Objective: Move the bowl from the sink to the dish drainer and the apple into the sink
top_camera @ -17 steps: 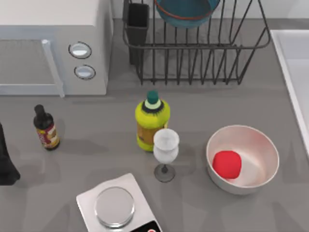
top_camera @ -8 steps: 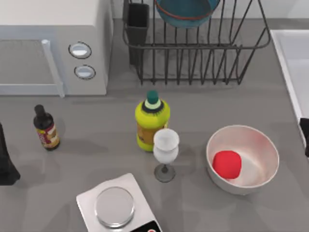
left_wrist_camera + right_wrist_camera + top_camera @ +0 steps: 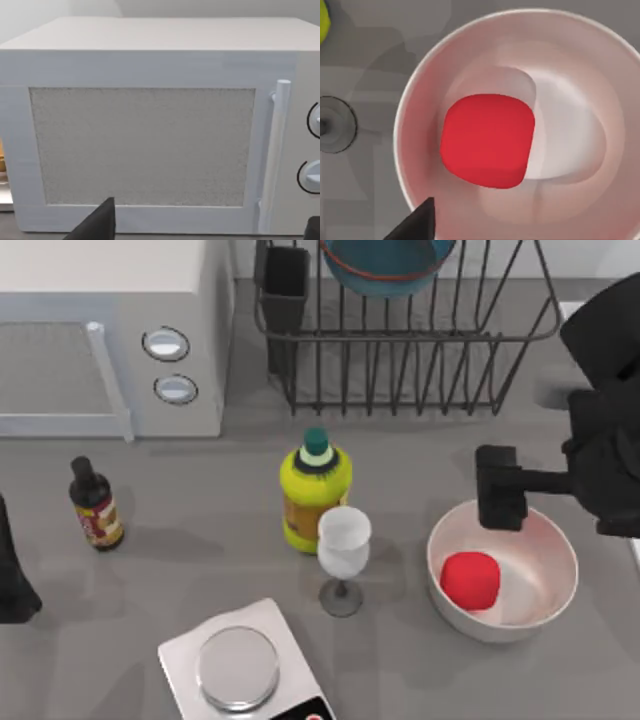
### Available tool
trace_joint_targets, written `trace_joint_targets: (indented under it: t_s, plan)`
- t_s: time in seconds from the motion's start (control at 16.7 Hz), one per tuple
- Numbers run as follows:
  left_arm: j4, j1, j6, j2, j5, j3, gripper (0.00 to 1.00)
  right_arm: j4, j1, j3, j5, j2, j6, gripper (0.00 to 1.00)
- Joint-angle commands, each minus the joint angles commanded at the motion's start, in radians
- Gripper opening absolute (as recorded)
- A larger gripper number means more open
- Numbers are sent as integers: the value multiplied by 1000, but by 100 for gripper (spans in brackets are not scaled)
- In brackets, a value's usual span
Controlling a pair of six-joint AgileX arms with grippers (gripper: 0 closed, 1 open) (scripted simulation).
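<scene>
Now the right end effector [image 3: 500, 502] has come in from the right edge and hangs over the white bowl [image 3: 545, 550]'s far rim, just beyond the apple [image 3: 470, 579] lying inside. Its fingers look parted and empty, though how far cannot be told. The teal bowl [image 3: 385, 265] already sits in the dish drainer [image 3: 420, 350]. The left arm [image 3: 12, 580] is parked left of the white bowl. Judged: the apple pickup is beginning; the sink [image 3: 590, 350] lies beyond the white bowl.

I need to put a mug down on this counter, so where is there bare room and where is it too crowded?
Bare counter lies between the small dark bottle and the yellow bottle, in front of the microwave. It is crowded where the yellow bottle, wine glass and scale cluster, and by the white bowl, under the right gripper.
</scene>
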Motion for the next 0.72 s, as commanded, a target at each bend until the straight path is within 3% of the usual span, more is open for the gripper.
trace_joint_targets:
  t_s: [0.36, 0.72]
  plan:
    - [0, 0, 0, 0, 0, 0, 100, -195, 111, 245, 2, 328, 112, 100]
    - [0, 0, 0, 0, 0, 0, 100, -226, 128, 284, 2, 376, 130, 100]
